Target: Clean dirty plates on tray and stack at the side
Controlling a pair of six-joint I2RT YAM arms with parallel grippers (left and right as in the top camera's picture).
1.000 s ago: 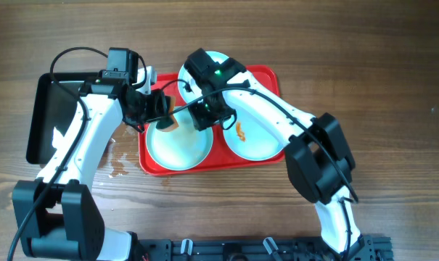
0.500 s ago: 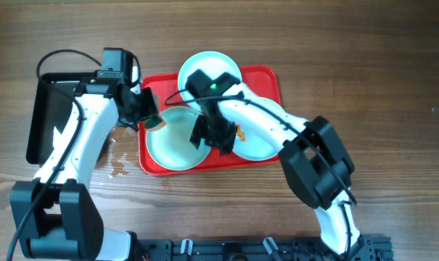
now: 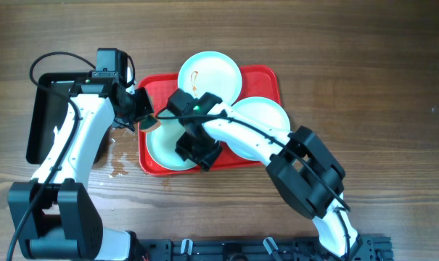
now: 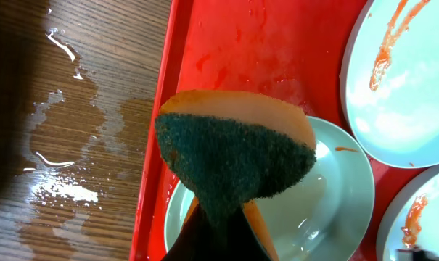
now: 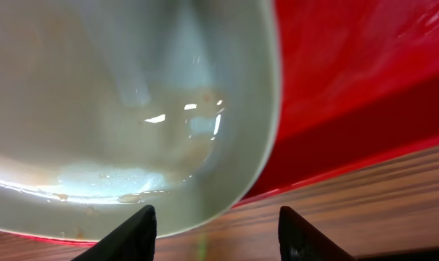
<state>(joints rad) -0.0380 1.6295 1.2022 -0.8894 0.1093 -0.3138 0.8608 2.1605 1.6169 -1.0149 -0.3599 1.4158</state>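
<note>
Plate (image 5: 132, 109) wet, likely slippery, stiff, chippable; sits near-left on tray (image 3: 259, 76). Best taken by rim. Right gripper (image 5: 215, 217) jaws apart over that rim, nothing held. Left gripper (image 3: 142, 110) clamps sponge (image 4: 234, 152).

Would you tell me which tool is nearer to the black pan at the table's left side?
Left. The left tool, clamping the sponge, hangs at the tray's left rim, just right of the black pan. The right tool is farther right, over the near-left plate.

Three pale plates (image 3: 210, 72) on red tray (image 3: 266, 78)
</note>
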